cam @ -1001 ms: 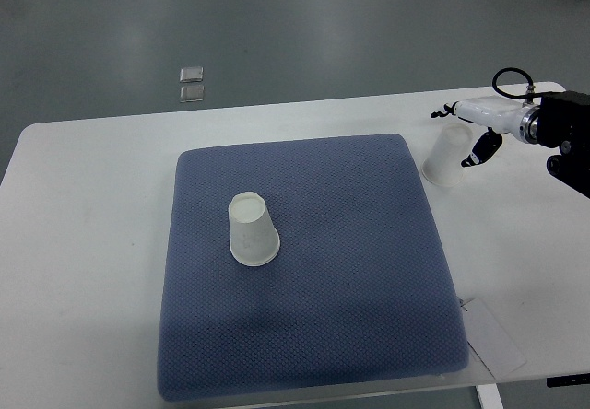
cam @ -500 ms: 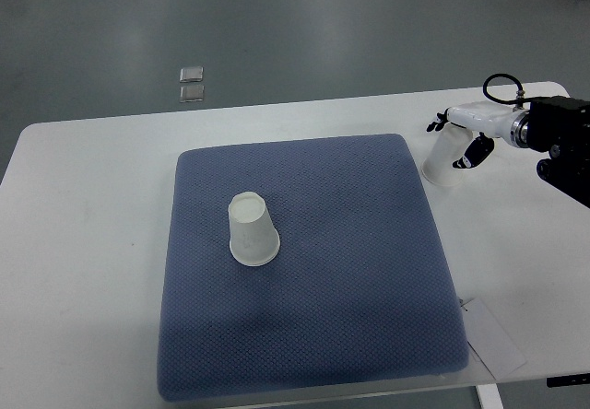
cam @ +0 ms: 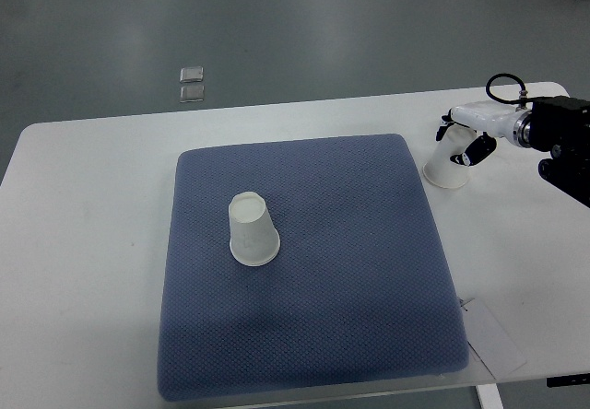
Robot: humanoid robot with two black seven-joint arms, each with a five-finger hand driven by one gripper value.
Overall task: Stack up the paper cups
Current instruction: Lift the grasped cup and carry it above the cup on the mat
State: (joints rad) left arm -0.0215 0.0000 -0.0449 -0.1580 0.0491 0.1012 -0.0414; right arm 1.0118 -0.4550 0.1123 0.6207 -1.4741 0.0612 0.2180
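White tag (cam: 493, 337) by near right corner of blue mat (cam: 304, 266); upside-down cup (cam: 252, 229) on mat, left of middle; second cup (cam: 445, 166) on table (cam: 83, 243) just off mat's far right corner; right hand (cam: 464, 137) on it, fingers wrapped round cup

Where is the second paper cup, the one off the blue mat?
It stands upside down on the white table, just past the mat's far right corner, at the right hand.
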